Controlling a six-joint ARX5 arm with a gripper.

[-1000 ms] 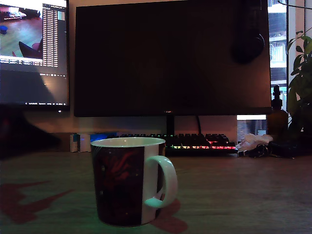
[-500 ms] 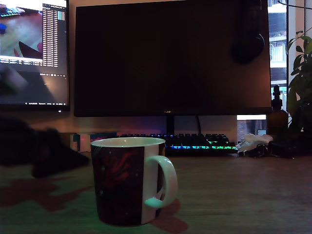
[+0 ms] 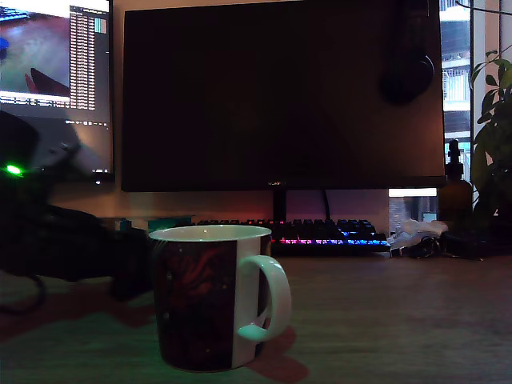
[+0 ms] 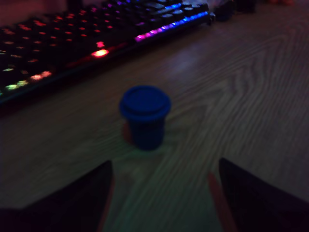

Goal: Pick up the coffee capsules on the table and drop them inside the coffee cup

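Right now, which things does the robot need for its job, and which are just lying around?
For the job:
- blue coffee capsule, standing on the table
- coffee cup
- the robot's hand, open, with the capsule ahead of it

Just lying about:
- lit keyboard
- big dark monitor
- smaller monitor, switched on
- plant
- brown bottle
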